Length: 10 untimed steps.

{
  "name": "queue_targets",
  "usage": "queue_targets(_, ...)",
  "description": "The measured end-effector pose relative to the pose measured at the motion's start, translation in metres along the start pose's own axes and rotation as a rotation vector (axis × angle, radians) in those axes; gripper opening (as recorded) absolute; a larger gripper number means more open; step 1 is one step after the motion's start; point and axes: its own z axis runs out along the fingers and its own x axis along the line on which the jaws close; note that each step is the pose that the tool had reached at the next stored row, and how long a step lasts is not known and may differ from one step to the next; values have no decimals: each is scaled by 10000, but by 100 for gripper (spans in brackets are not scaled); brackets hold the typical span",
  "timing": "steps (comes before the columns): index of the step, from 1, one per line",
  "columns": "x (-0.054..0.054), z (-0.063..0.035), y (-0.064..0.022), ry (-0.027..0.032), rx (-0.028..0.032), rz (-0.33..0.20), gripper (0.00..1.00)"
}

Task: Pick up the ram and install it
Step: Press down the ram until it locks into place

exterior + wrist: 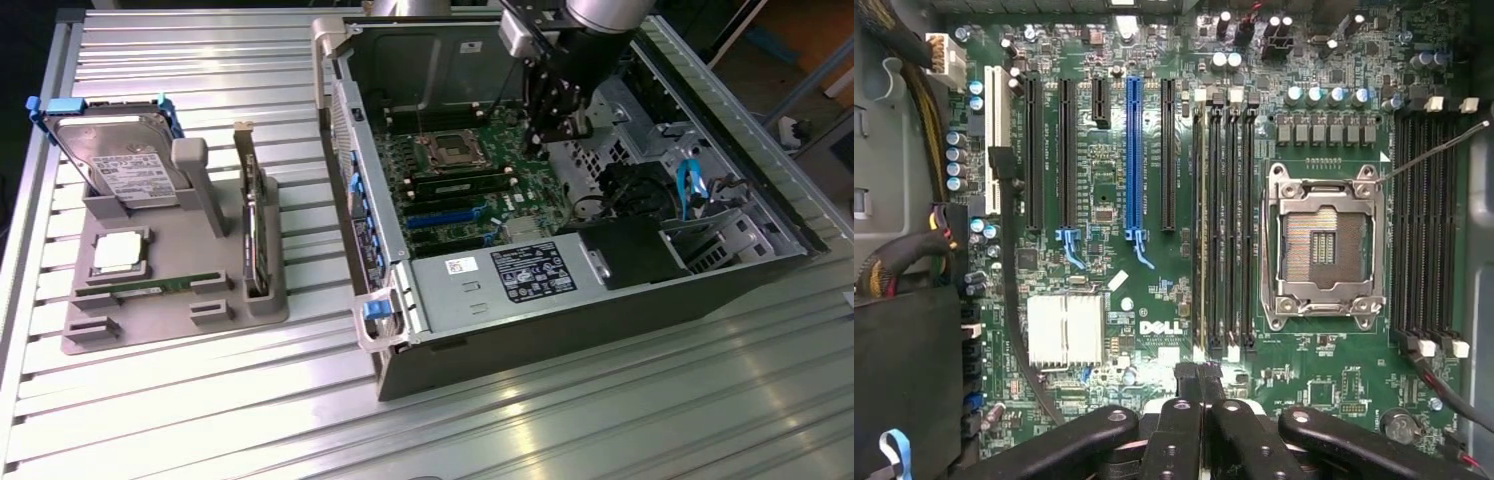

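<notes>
The ram (163, 285) stands in a memory slot on the motherboard. Nothing grips it. On the grey holder tray, a square processor chip (118, 250) rests between a spare ram and the hard drive, which leans upright against a grey post. A larger expansion card (251, 225) stands on edge in a slot along the tray side nearest the computer case (561, 300). The tray sits on the ribbed metal desk (200, 420), towards the exterior view's left, with the open case just beside it towards the exterior view's right. The claw (550, 130) is inside the case, above the motherboard (454, 195) and close to one end of the ram. In the wrist view the claw (1199, 380) has its two fingers pressed together with nothing between them. Its tips are near one end of the bank of memory slots (1222, 220); contact with the board cannot be determined. On the motherboard (1154, 280), those slots stand between the blue card slot (1135, 155) and the processor socket (1324, 245), whose metal frame surrounds a bare contact field. A pale finned heat sink (1065, 328) sits on the board beyond the blue slot.
</notes>
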Motion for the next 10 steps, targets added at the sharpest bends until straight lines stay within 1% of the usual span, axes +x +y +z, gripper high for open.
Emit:
queue_targets(7, 0, 100, -1, 0, 5, 20, 11)
queue_targets(10, 1, 165, -1, 0, 13, 39, 11)
